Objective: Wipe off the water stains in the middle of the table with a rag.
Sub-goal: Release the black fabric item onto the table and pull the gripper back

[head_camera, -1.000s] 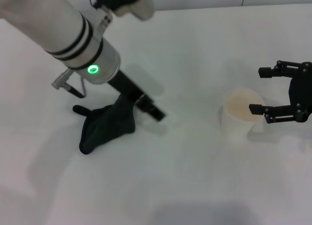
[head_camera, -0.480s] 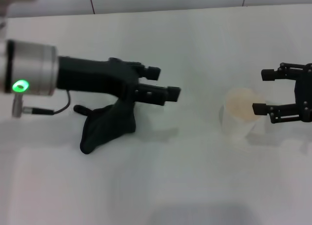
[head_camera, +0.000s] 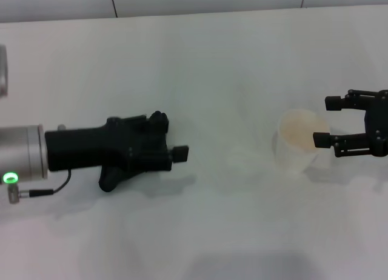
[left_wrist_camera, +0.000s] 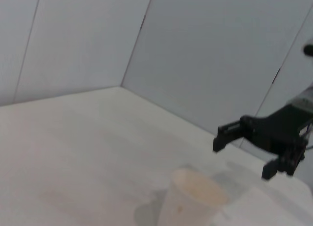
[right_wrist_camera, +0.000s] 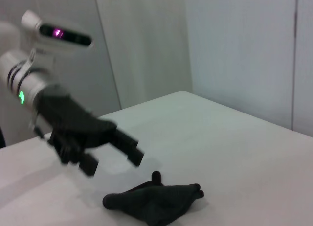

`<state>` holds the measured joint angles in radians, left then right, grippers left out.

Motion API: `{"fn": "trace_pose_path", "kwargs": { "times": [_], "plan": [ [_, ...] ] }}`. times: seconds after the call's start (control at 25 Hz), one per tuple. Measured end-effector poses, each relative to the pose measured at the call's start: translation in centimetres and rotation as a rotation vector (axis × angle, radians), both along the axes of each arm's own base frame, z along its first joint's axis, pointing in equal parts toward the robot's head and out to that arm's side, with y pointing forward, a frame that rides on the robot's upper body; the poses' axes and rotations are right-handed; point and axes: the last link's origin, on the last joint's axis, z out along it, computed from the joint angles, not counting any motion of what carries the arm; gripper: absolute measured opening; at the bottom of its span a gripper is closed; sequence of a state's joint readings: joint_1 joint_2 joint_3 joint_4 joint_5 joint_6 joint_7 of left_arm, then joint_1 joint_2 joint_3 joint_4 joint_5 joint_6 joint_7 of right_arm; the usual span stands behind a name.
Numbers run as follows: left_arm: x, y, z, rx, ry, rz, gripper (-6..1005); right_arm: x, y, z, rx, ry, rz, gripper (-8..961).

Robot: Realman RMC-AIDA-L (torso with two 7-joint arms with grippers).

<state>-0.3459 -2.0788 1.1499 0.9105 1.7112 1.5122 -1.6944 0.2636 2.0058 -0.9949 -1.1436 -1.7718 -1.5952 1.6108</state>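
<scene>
Black and hard-fingered, my left gripper (head_camera: 173,148) hangs level over the rag (head_camera: 115,177), fingers spread apart with nothing between them; in the right wrist view it (right_wrist_camera: 113,156) is clear of the cloth, which lies free below it. My left arm reaches in low from my left side, a green light glowing on its silver cuff. Only a dark corner of the rag shows beneath the gripper from the head camera; the right wrist view gives it whole (right_wrist_camera: 155,201), a crumpled black heap flat on the table (head_camera: 200,68).

Over on my right, my right gripper (head_camera: 324,120) hovers with its fingers wide, just beside a whitish cup (head_camera: 297,140) that stands upright, its inside tinted orange-brown. One finger reaches in over the cup's rim as seen from above; I cannot tell whether it touches. The left wrist view shows the same pair farther off, cup (left_wrist_camera: 190,199) in front, gripper (left_wrist_camera: 239,152) behind it.

Between the two grippers, near the table's middle, a faint water stain (head_camera: 239,156) barely shows on the white top; its outline is too pale to trace.
</scene>
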Motion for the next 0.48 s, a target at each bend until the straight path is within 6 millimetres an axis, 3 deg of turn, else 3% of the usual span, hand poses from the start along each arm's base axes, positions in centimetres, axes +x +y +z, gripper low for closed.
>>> {"fn": "trace_pose_path", "kwargs": {
  "times": [0.2,0.48],
  "plan": [
    [-2.6,-0.9,-0.8,0.114,-0.048,-0.050,818,0.8,0.1,-0.6,0.017,-0.005,0.004,857],
    [-4.8,-2.0,-1.3,0.198,-0.048,-0.068,803,1.9,-0.4,-2.2,0.015,-0.013,0.066,857]
  ]
}}
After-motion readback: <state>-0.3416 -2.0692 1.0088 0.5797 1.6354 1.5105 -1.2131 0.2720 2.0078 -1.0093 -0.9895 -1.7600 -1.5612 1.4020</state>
